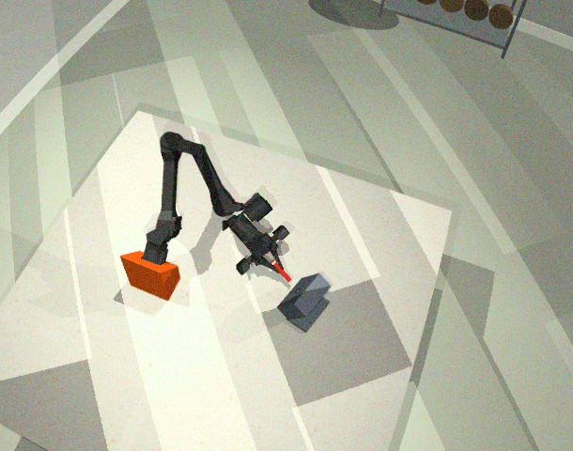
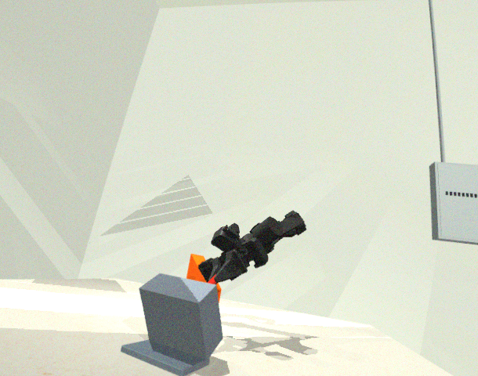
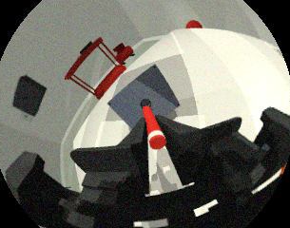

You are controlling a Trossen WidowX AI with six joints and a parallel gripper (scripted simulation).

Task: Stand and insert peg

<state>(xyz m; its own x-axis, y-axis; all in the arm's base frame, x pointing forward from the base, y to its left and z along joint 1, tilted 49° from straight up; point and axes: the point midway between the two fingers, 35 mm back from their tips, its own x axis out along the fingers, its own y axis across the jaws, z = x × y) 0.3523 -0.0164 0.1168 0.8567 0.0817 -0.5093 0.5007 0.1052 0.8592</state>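
My gripper (image 1: 278, 268) (image 2: 211, 279) (image 3: 150, 120) is shut on the red peg (image 1: 284, 273) (image 3: 148, 113), held tilted above the table. The white band (image 3: 155, 134) is at the end nearer the gripper body. The plain end points out past the fingertips toward the blue-grey sloped panel (image 1: 303, 296) (image 2: 174, 323) (image 3: 127, 102). In the wrist view the plain end overlaps the lower edge of the dark hole (image 3: 145, 102). In the top view a small gap shows between the plain end and the panel. In the exterior view the panel's block hides most of the peg.
The arm's orange base block (image 1: 148, 281) (image 2: 195, 269) stands left of the panel in the top view. The panel has a low foot plate (image 1: 308, 322) (image 2: 162, 359) on the pale table (image 1: 204, 379). A red frame (image 3: 109, 82) stands in the background of the wrist view.
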